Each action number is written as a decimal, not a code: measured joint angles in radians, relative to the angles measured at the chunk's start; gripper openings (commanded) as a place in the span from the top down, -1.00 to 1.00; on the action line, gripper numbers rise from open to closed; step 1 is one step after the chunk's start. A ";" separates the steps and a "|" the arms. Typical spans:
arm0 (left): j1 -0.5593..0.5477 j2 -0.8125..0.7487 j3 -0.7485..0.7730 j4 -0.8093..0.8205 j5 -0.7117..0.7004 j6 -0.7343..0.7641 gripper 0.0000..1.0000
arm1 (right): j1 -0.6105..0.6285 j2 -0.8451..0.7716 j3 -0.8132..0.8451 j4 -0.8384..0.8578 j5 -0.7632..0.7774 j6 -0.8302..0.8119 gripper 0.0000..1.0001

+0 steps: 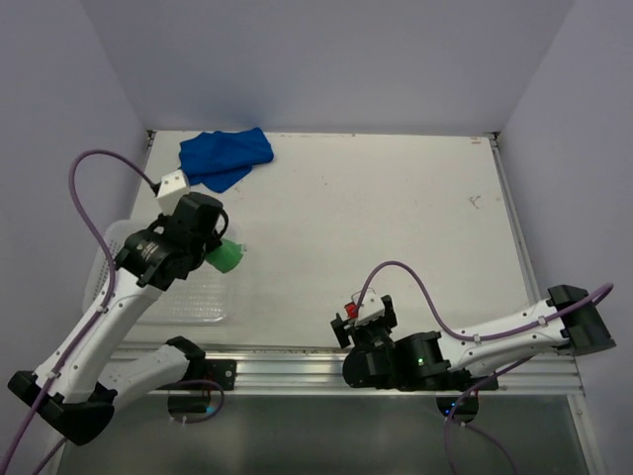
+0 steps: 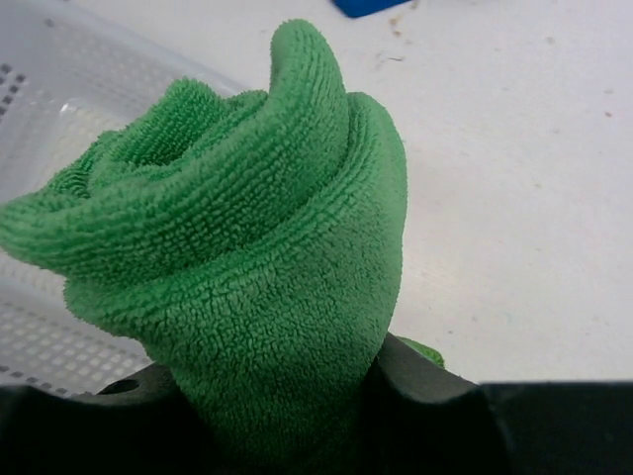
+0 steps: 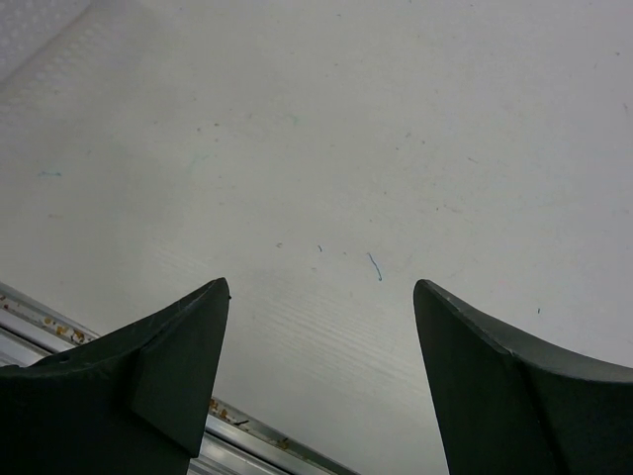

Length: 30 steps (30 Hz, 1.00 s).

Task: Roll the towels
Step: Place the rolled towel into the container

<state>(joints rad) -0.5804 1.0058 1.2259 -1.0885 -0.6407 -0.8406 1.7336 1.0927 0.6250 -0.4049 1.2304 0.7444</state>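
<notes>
The left end effector [image 1: 216, 249] grasps a rolled bright green cloth towel [image 2: 247, 247] beside the white perforated plastic basket [image 2: 59, 89]. The right end effector [image 3: 321, 287] hangs released above the white table [image 1: 396, 208].

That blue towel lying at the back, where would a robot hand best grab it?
Probably at its right-hand corner, coming straight down from above. The blue towel lies limp and nearly flat on the table, so there is no side to pinch. That corner sticks out free, with bare table around it.
</notes>
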 measured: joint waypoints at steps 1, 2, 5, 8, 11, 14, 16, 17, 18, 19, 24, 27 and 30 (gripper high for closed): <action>0.038 -0.019 -0.024 0.000 0.000 0.004 0.38 | 0.000 -0.006 -0.005 0.001 -0.001 0.000 -0.58; 0.068 -0.032 -0.047 0.003 0.005 0.008 0.38 | -0.002 -0.012 -0.010 0.001 -0.002 -0.001 -0.58; 0.166 -0.056 -0.138 0.034 0.039 0.025 0.43 | -0.006 -0.025 -0.023 0.002 -0.013 -0.005 -0.58; 0.257 -0.035 -0.214 0.088 0.106 0.040 0.45 | -0.008 -0.037 -0.027 0.002 -0.021 -0.012 -0.58; 0.331 -0.008 -0.264 0.151 0.156 0.047 0.51 | -0.010 -0.055 -0.027 0.003 -0.027 -0.016 -0.58; 0.410 0.006 -0.297 0.212 0.190 0.055 0.51 | -0.013 -0.076 -0.028 0.002 -0.039 -0.019 -0.58; 0.470 0.011 -0.315 0.257 0.217 0.068 0.51 | -0.013 -0.082 -0.029 0.001 -0.045 -0.019 -0.59; 0.505 0.013 -0.327 0.288 0.241 0.074 0.50 | -0.013 -0.082 -0.030 0.001 -0.048 -0.019 -0.59; 0.533 0.016 -0.337 0.311 0.262 0.077 0.50 | -0.013 -0.082 -0.031 0.001 -0.049 -0.019 -0.59; 0.575 0.024 -0.351 0.336 0.288 0.080 0.50 | -0.013 -0.082 -0.031 0.001 -0.052 -0.019 -0.59; 0.732 0.128 -0.414 0.455 0.434 0.093 0.52 | -0.013 -0.080 -0.031 -0.001 -0.056 -0.017 -0.59; 0.760 0.188 -0.444 0.513 0.502 0.093 0.46 | -0.013 -0.079 -0.031 -0.003 -0.064 -0.013 -0.59; 0.777 0.217 -0.481 0.600 0.577 0.093 0.38 | -0.013 -0.076 -0.031 -0.003 -0.070 -0.011 -0.59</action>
<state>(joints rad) 0.1970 1.2228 0.7452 -0.4881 -0.0635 -0.7475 1.7203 1.0164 0.5941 -0.4084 1.1603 0.7338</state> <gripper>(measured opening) 0.428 0.791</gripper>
